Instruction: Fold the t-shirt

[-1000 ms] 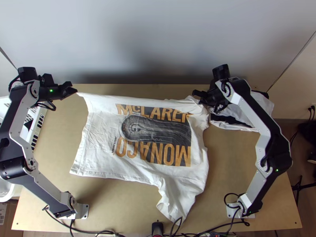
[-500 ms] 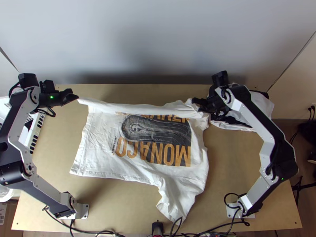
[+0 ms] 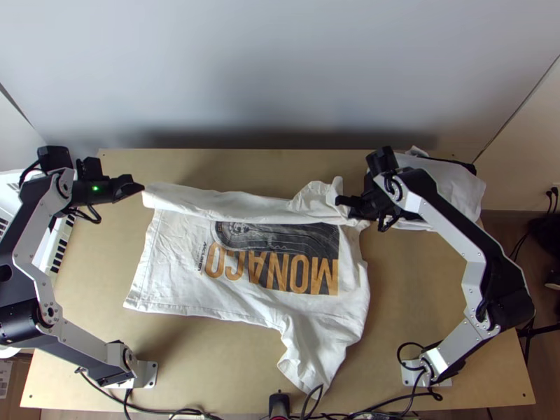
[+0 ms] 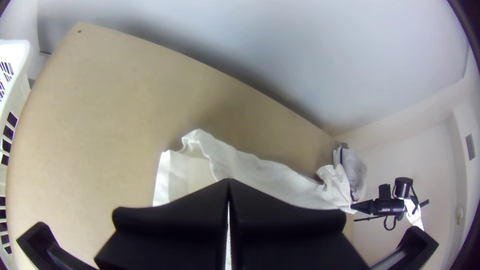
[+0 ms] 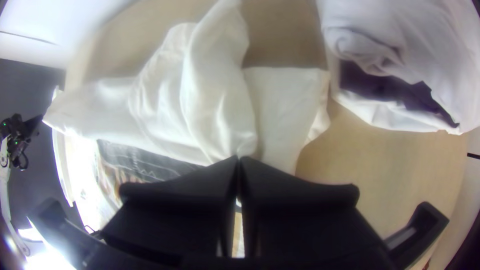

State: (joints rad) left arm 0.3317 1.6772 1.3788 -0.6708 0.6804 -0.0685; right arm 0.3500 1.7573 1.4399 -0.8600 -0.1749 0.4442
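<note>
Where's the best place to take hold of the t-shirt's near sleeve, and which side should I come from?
Probably the sleeve's free end, from above: it sticks out alone toward the near table edge, its wrinkled cloth likely offering ridges to pinch.

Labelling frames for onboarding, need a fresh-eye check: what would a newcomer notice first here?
First, the white t-shirt with its bold black-and-orange print, mid-table, its far part turned over the print's upper edge. Next, the two flat-fingered black grippers pinching that turned-over part: the left gripper at its left end, the right gripper near its right. Then the bunched white-and-black cloth at the table's far right.
</note>
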